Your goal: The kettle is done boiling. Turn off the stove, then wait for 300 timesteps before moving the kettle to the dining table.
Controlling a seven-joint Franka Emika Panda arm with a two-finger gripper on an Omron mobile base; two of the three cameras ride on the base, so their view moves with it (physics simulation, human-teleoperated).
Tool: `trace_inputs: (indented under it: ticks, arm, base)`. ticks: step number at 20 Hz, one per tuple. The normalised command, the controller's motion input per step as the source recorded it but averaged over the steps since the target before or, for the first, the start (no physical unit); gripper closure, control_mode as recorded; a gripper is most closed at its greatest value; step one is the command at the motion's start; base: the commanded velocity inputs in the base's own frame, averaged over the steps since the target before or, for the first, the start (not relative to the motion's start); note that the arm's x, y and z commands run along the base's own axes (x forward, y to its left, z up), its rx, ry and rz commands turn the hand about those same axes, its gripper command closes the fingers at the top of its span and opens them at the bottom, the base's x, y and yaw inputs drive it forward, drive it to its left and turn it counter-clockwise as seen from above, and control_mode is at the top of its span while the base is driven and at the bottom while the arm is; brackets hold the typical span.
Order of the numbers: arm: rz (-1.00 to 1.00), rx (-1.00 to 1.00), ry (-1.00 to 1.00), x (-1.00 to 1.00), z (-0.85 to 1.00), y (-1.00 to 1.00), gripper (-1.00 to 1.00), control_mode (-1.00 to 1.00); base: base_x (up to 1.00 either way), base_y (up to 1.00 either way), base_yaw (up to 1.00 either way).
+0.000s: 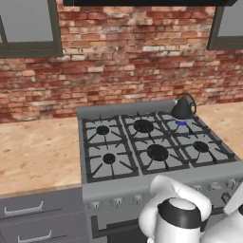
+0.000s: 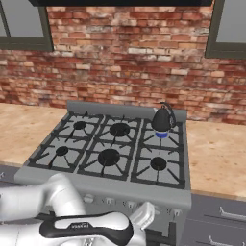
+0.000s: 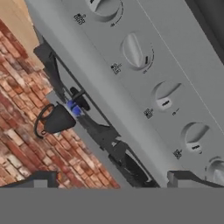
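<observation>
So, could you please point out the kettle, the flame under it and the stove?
kettle (image 1: 181, 110), left base view, on its dark body.
flame (image 2: 162, 134), right base view, on the blue glow below the kettle.
stove (image 1: 142, 110), left base view, on its grey back rim.

Stove (image 1: 156, 111) front knobs in lower right of left base view were partly hidden behind arm, too small to read. Windows (image 1: 28, 26) at both upper corners were cut off by frame edges. In hand view, knob row (image 3: 135, 50) ran off top and right edges; markings beside knobs too blurred to read.
</observation>
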Motion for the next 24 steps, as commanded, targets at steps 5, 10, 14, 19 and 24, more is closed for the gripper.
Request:
trace_inputs:
  ticks: [5,10,14,19,24]
  arm:
    - [-0.03,0.03,-0.05,0.06,-0.26,-0.23,-1.0,-1.0]
    - [-0.01,0.0,0.0,0.13,-0.11,-0.25,-1.0,-1.0]
    - [0.0,0.0,0.01,0.28,-0.11,-0.02,-1.0,-1.0]
    - [0.0,-0.01,0.0,0.18,-0.22,-0.01,-1.0,-1.0]
    - [0.0,0.0,0.0,0.06,-0.24,-0.01,-1.0,-1.0]
  base:
    - [0.0,0.0,0.0]
    - [0.0,0.0,0.0]
    - [0.0,0.0,0.0]
    - [0.0,0.0,0.0]
    - [0.0,0.0,0.0]
